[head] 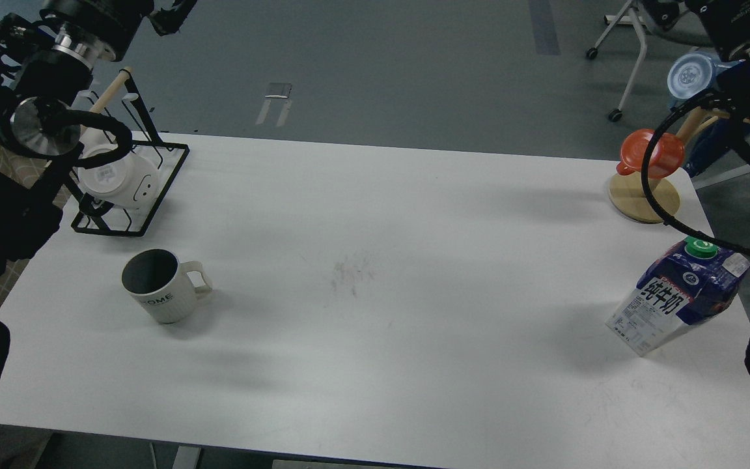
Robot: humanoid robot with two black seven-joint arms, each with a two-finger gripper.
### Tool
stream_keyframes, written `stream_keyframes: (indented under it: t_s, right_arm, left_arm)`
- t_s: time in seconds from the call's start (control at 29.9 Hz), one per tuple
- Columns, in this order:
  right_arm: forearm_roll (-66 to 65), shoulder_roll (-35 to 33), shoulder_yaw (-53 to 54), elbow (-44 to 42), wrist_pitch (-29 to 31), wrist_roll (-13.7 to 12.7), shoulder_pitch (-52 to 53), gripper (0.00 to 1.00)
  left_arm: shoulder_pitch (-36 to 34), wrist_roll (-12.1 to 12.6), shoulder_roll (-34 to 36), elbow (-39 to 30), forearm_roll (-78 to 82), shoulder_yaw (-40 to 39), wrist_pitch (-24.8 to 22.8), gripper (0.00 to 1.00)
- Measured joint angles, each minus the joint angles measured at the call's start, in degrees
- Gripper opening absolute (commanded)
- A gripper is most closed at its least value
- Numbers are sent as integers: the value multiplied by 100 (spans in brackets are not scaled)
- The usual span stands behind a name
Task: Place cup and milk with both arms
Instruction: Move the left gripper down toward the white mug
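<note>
The cup (157,286), a white ribbed mug with a dark inside and "HOME" on its side, stands upright at the table's left, its handle pointing right. The milk (681,296), a dark-blue and white carton with a green cap, stands at the right near the table's edge. Both stand free, with nothing touching them. My left gripper (173,16) is raised at the top left, far above and behind the cup, and only partly in frame. My right gripper (665,10) is a dark shape cut off at the top right, well behind the milk.
A black wire rack (166,172) at the back left holds a white smiley mug (121,179). At the back right, a wooden mug stand (645,198) carries an orange mug (652,153) and a light-blue mug (691,75). Black cables loop near the milk.
</note>
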Motion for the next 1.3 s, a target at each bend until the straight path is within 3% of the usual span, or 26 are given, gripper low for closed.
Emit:
stream_keyframes:
  t_s: [0.2, 0.6, 0.84, 1.07, 1.17, 1.3]
  right_arm:
    - [0, 0, -44, 14, 0, -14, -37, 100]
    - [7, -57, 12, 57, 0, -14, -60, 100]
    - [10, -94, 52, 523, 0, -14, -409, 100]
    - [10, -104, 168, 727, 0, -7, -678, 100]
    - [10, -109, 260, 728, 0, -7, -716, 100]
    - [10, -113, 315, 706, 0, -6, -767, 100]
  left_arm:
    - [1, -143, 19, 25, 176, 42, 121, 98]
    - [50, -135, 192, -46, 312, 100, 210, 98]
    - [146, -183, 735, -115, 352, 300, 189, 98]
    - [731, -347, 1616, -355, 1011, 218, -869, 98]
    - [985, -500, 2088, -486, 1519, 269, -1005, 98]
    - [1325, -515, 2842, -1067, 2024, 583, -1025, 98]
